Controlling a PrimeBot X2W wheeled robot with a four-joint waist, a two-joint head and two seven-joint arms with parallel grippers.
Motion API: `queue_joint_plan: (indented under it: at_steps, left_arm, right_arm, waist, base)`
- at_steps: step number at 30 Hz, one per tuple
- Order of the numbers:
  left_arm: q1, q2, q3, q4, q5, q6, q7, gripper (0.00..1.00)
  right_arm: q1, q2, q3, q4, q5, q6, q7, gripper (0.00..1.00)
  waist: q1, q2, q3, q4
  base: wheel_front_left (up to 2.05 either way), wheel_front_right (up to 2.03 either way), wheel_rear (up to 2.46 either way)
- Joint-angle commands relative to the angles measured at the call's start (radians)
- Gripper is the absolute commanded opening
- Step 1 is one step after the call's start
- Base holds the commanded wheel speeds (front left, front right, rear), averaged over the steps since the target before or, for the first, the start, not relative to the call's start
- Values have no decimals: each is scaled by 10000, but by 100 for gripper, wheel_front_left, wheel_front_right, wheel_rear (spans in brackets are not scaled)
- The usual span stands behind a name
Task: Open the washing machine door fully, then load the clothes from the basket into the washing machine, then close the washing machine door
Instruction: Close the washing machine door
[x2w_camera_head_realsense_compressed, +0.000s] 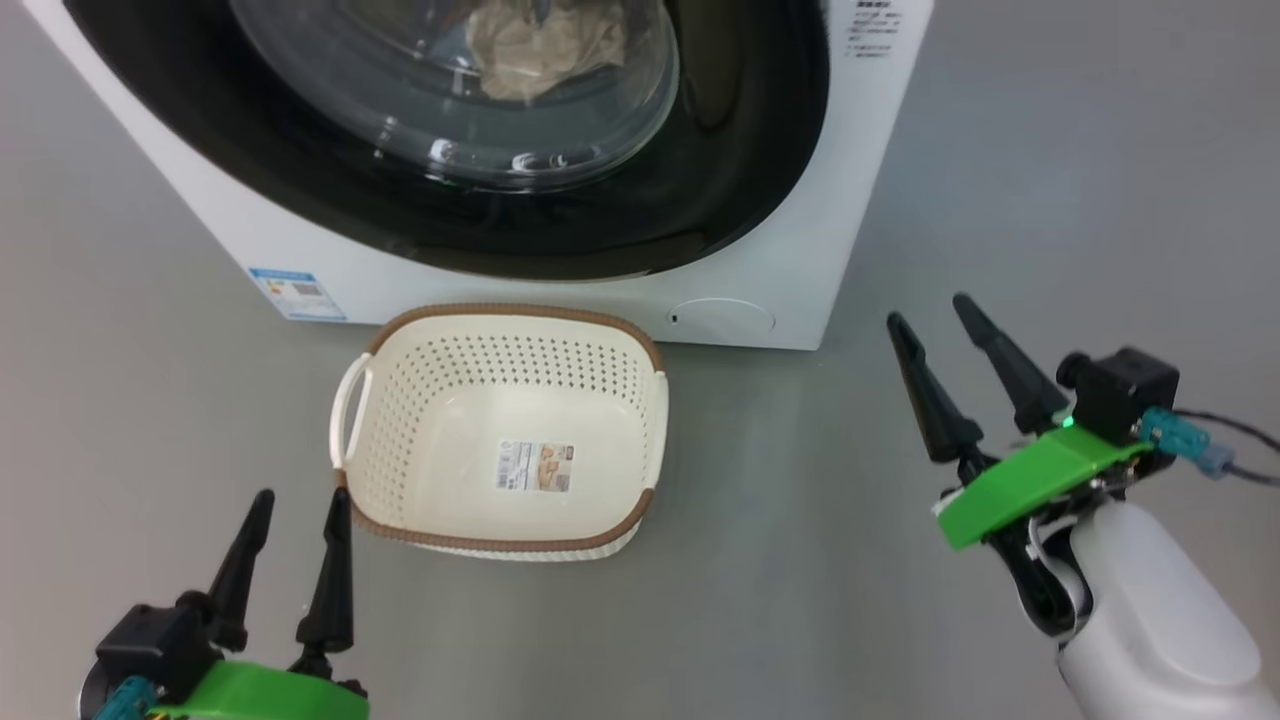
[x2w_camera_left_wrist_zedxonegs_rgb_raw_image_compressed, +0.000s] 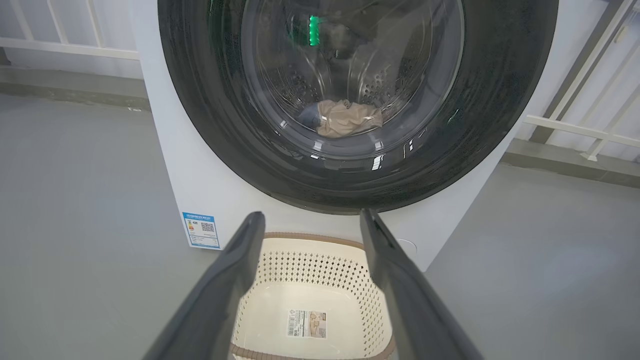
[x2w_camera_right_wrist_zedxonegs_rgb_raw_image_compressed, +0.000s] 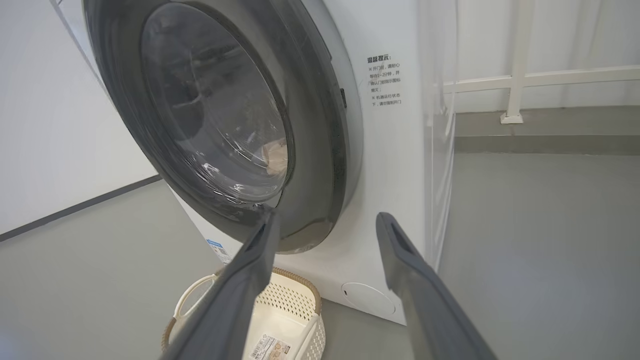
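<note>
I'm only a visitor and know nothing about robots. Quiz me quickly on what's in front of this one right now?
1. Where is the cream garment? A in the basket; B behind the washing machine door glass; C on the floor.
2. True or false: the left gripper holds cloth between its fingers.
3. Fill in: the washing machine door is ___ (open or shut).
Key: 1 B; 2 false; 3 shut.
</note>
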Motion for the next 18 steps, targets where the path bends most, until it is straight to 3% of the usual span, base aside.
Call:
queue_joint_plan:
  at_steps: [1, 18]
  left_arm:
    - [54, 279, 392, -158, 9, -31, -122, 100]
    - [496, 494, 716, -30, -2, -31, -122, 100]
  right_arm:
    - [394, 89, 44, -303, -116, -25, -48, 100]
    - [2093, 25, -639, -640, -213, -25, -48, 100]
  waist:
    - [0, 0, -354, -379]
    - [0, 0, -945, -1381]
  base:
    - [0, 0, 0]
    - [0, 0, 0]
